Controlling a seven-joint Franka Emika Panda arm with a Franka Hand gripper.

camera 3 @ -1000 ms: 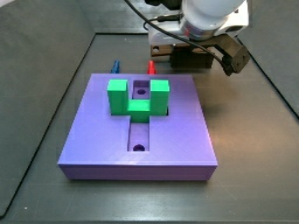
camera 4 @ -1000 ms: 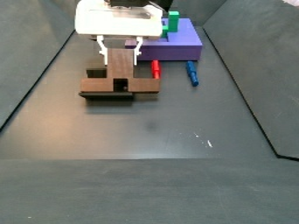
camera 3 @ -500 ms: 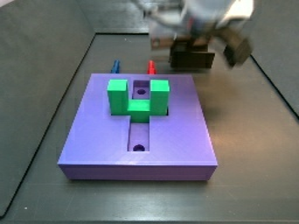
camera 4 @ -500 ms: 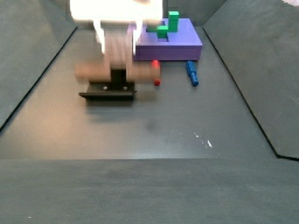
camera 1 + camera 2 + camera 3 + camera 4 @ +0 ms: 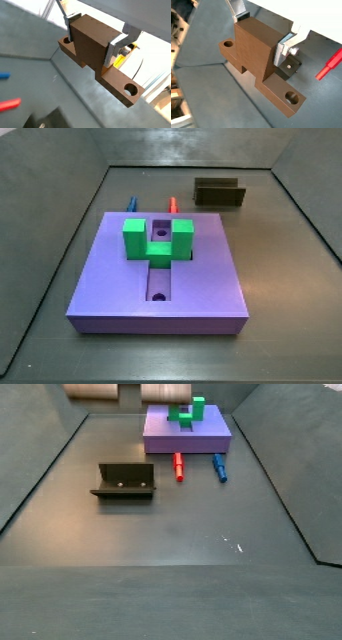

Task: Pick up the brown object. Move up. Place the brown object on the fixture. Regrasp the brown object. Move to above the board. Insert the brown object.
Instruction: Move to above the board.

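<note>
Brown object, a small orange-brown bar with end holes, is being pinched upright between the silver-fingered gripper, lifted clear above the dark olive box-like fixture, presumably for carrying toward the flat purple board.

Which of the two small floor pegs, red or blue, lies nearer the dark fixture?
The red peg: it lies between the blue peg and the dark olive-grey fixture. The gripper holds the brown object.

Even light, wrist bg maybe blurred.
</note>
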